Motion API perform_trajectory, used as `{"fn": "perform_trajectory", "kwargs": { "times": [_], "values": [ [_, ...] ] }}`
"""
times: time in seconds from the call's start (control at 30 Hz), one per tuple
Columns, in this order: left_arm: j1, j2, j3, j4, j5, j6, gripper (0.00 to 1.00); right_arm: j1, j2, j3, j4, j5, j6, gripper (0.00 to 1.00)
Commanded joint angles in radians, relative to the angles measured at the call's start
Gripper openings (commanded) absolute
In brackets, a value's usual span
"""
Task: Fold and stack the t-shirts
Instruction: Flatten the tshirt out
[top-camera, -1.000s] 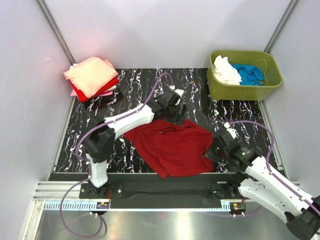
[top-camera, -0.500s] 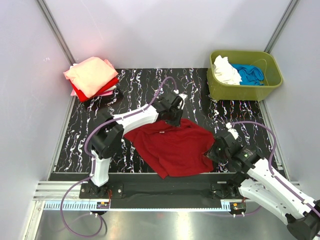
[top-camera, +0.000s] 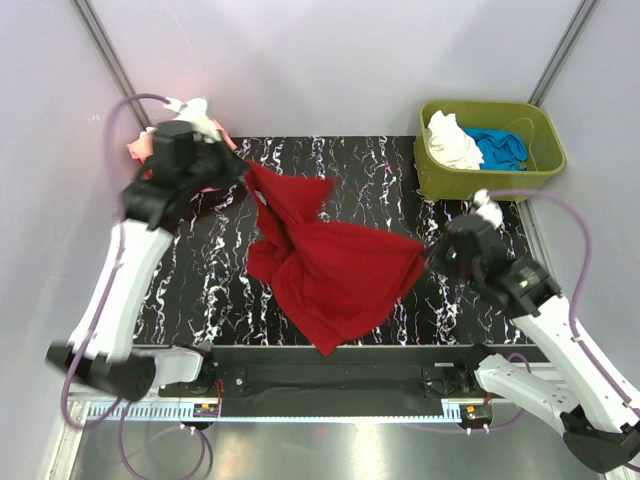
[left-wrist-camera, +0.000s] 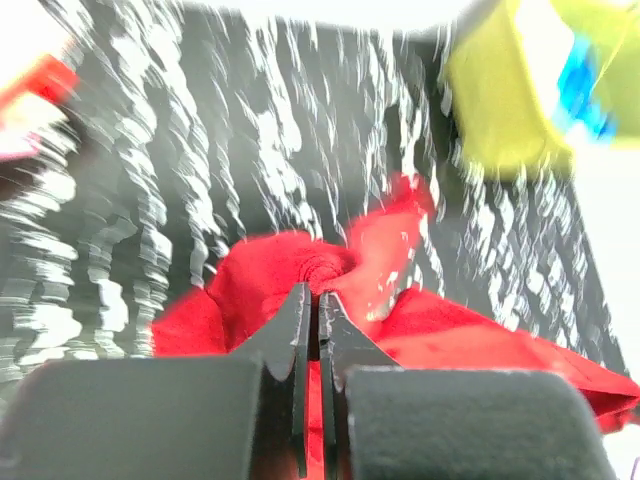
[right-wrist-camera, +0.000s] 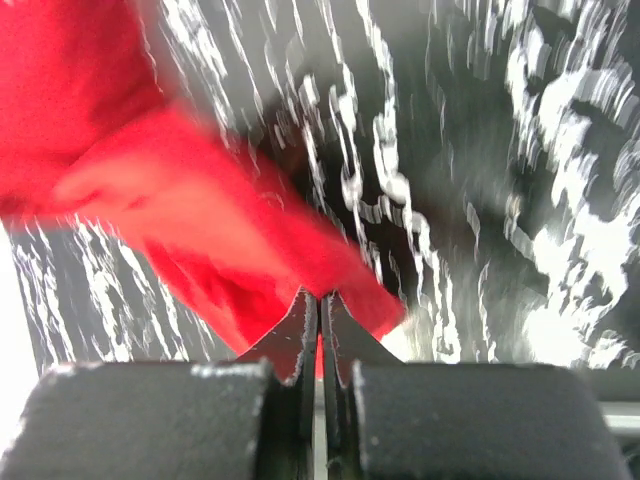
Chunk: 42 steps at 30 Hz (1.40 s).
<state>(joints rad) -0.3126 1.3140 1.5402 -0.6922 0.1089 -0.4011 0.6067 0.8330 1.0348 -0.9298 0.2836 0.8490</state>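
A dark red t-shirt (top-camera: 325, 265) lies partly on the black marbled table, lifted at two ends. My left gripper (top-camera: 243, 168) is raised at the back left, shut on the shirt's upper edge; the cloth (left-wrist-camera: 330, 265) bunches at its tips (left-wrist-camera: 318, 292). My right gripper (top-camera: 432, 256) at the right is shut on the shirt's other edge (right-wrist-camera: 250, 240), pinched between its tips (right-wrist-camera: 322, 298). A stack of folded t-shirts (top-camera: 145, 150), salmon-pink on top, lies at the back left, mostly hidden behind my left arm.
An olive-green tub (top-camera: 490, 150) at the back right holds a white t-shirt (top-camera: 452, 140) and a blue one (top-camera: 498, 146). White walls with metal posts enclose the table (top-camera: 370, 190). A metal rail runs along the near edge.
My left gripper closed on the shirt near the table's middle and swung up and to the back left with it. The right gripper rose, lifting its edge. The shirt partly left the table.
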Motion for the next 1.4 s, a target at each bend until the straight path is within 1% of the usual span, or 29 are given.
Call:
{"fn": "perform_trajectory", "kwargs": {
  "times": [0.0, 0.03, 0.07, 0.17, 0.2, 0.27, 0.3, 0.37, 0.4, 0.5, 0.57, 0.67, 0.73, 0.8, 0.83, 0.87, 0.93, 0.97, 1.0, 1.03, 1.07, 1.1, 1.13, 1.17, 1.23, 1.27, 1.3, 1.33, 1.37],
  "values": [
    [-0.011, -0.087, 0.075, -0.202, 0.014, 0.073, 0.00, -0.042, 0.066, 0.221, -0.007, 0.159, -0.172, 0.00],
    [-0.011, -0.126, 0.108, -0.217, 0.018, 0.085, 0.00, -0.042, 0.081, 0.267, -0.006, 0.167, -0.236, 0.00],
    [-0.011, -0.149, 0.126, -0.240, 0.020, 0.111, 0.00, -0.042, 0.092, 0.351, 0.003, 0.167, -0.276, 0.00],
    [-0.011, -0.257, 0.188, -0.262, 0.020, 0.189, 0.00, -0.042, 0.101, 0.485, 0.046, 0.146, -0.405, 0.00],
    [-0.011, -0.313, 0.204, -0.265, 0.018, 0.209, 0.00, -0.041, 0.083, 0.513, 0.058, 0.146, -0.428, 0.00],
    [-0.011, -0.370, 0.242, -0.256, 0.012, 0.263, 0.00, -0.042, 0.026, 0.565, 0.098, 0.137, -0.481, 0.00],
    [-0.011, -0.425, 0.254, -0.250, 0.015, 0.275, 0.00, -0.042, 0.000, 0.573, 0.118, 0.128, -0.498, 0.00],
    [-0.011, -0.473, 0.300, -0.233, 0.049, 0.315, 0.00, -0.042, -0.055, 0.585, 0.155, 0.105, -0.539, 0.00],
    [-0.011, -0.514, 0.328, -0.227, 0.084, 0.330, 0.00, -0.042, -0.111, 0.587, 0.193, 0.080, -0.551, 0.00],
    [-0.011, -0.594, 0.368, -0.188, 0.136, 0.367, 0.00, -0.042, -0.228, 0.581, 0.284, 0.013, -0.610, 0.00],
    [-0.011, -0.622, 0.385, -0.167, 0.144, 0.387, 0.00, -0.042, -0.277, 0.600, 0.313, 0.014, -0.634, 0.00],
    [-0.011, -0.641, 0.425, -0.136, 0.143, 0.395, 0.00, -0.041, -0.264, 0.675, 0.339, 0.028, -0.695, 0.00],
    [-0.013, -0.615, 0.451, -0.127, 0.141, 0.419, 0.00, -0.039, -0.227, 0.741, 0.341, 0.038, -0.758, 0.00],
    [-0.013, -0.566, 0.459, -0.119, 0.132, 0.438, 0.00, -0.027, -0.141, 0.784, 0.330, 0.078, -0.801, 0.00],
    [-0.013, -0.549, 0.457, -0.113, 0.114, 0.439, 0.00, -0.022, -0.109, 0.824, 0.330, 0.103, -0.830, 0.00],
    [-0.013, -0.526, 0.459, -0.099, 0.086, 0.438, 0.00, -0.015, -0.041, 0.838, 0.339, 0.161, -0.844, 0.00],
    [-0.014, -0.441, 0.472, -0.090, 0.016, 0.449, 0.00, 0.025, 0.035, 0.863, 0.364, 0.221, -0.931, 0.00],
    [-0.014, -0.367, 0.483, -0.092, -0.017, 0.458, 0.00, 0.036, 0.122, 0.873, 0.382, 0.285, -0.953, 0.00],
    [-0.014, -0.325, 0.513, -0.098, -0.076, 0.462, 0.00, 0.038, 0.170, 0.883, 0.391, 0.305, -0.975, 0.00],
    [-0.014, -0.281, 0.530, -0.107, -0.103, 0.464, 0.00, 0.036, 0.220, 0.902, 0.397, 0.321, -1.013, 0.00],
    [-0.013, -0.201, 0.543, -0.109, -0.139, 0.459, 0.00, 0.034, 0.326, 0.919, 0.393, 0.345, -1.021, 0.00],
    [-0.007, -0.161, 0.561, -0.113, -0.188, 0.458, 0.00, 0.021, 0.375, 0.932, 0.393, 0.342, -1.027, 0.00],
    [0.006, -0.124, 0.563, -0.110, -0.196, 0.453, 0.00, -0.016, 0.423, 0.949, 0.385, 0.315, -0.989, 0.00],
    [0.024, -0.049, 0.563, -0.110, -0.202, 0.450, 0.01, -0.109, 0.518, 0.959, 0.352, 0.225, -0.946, 0.00],
    [0.108, 0.034, 0.540, -0.124, -0.198, 0.405, 0.18, -0.195, 0.612, 0.987, 0.326, 0.169, -0.825, 0.00],
    [0.142, 0.142, 0.552, -0.153, -0.192, 0.377, 0.31, -0.262, 0.727, 1.023, 0.228, 0.119, -0.785, 0.13],
    [0.195, 0.206, 0.581, -0.202, -0.178, 0.351, 0.47, -0.283, 0.794, 1.077, 0.153, 0.088, -0.744, 0.72],
    [0.220, 0.267, 0.616, -0.333, -0.145, 0.296, 0.70, -0.294, 0.857, 1.194, 0.075, 0.069, -0.691, 0.86],
    [0.242, 0.353, 0.645, -0.395, -0.115, 0.271, 0.74, -0.294, 0.949, 1.243, -0.066, 0.077, -0.671, 0.96]
  ]
}}
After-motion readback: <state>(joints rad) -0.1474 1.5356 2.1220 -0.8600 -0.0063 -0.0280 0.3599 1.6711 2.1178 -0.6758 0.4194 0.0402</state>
